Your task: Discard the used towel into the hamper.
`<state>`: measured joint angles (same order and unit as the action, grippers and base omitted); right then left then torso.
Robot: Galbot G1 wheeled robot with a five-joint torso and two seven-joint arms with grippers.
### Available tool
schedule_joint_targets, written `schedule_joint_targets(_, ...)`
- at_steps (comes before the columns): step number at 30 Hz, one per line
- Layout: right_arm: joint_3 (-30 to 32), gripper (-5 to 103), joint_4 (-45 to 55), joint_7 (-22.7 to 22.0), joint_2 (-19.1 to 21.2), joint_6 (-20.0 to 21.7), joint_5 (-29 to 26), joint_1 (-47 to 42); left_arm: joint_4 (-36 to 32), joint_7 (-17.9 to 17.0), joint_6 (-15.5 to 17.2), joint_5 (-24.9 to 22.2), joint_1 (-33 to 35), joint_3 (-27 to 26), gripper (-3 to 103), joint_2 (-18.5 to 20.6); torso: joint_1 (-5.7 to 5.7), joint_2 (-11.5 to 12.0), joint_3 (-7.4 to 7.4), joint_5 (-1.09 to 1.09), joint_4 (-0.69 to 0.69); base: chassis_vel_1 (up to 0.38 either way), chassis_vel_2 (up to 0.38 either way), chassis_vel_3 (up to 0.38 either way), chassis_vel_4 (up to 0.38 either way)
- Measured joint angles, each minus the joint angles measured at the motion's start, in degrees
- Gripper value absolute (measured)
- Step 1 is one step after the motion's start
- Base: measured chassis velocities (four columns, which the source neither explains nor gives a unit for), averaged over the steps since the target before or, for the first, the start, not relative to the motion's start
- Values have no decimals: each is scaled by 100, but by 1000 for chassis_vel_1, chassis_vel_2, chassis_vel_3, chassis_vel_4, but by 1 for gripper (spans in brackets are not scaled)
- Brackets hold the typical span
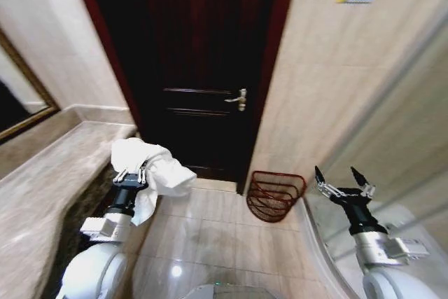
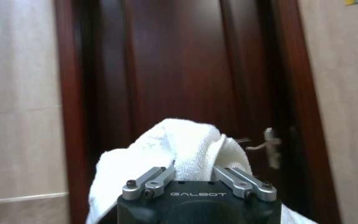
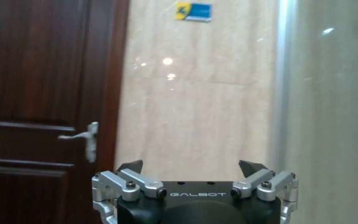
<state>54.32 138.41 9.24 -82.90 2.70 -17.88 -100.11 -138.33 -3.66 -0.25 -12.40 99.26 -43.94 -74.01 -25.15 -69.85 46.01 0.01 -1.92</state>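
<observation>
A white towel (image 1: 155,171) is bunched in my left gripper (image 1: 133,171), which is shut on it and held up at the left, beside the counter. The left wrist view has the same towel (image 2: 173,154) bulging out over the gripper body toward the dark door. The hamper (image 1: 275,195), a small dark red-brown slatted basket, stands on the floor against the wall to the right of the door, well right of and below the towel. My right gripper (image 1: 343,179) is raised at the right with its fingers (image 3: 131,166) spread open and nothing between them.
A dark wooden door (image 1: 196,68) with a metal handle (image 1: 238,99) fills the wall ahead. A stone counter (image 1: 49,187) runs along the left under a framed mirror (image 1: 21,99). A glass shower panel (image 1: 392,145) stands at the right. Tiled floor (image 1: 210,229) lies between.
</observation>
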Motion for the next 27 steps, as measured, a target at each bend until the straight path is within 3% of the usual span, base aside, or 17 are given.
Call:
schedule_joint_targets(12,-149,100,-28,3,-44,-71,21,86,193,133,-346,-25,72,-8,10,-7,121,266,-143,-1,0,-92,-87,-126,-134)
schedule_joint_targets(27,-211,100,-9,-33,-168,-64,94,55,513,304,-615,-69,76,-42,10,12,347,760,-412,-2,-1,-8,-7,-2,-4)
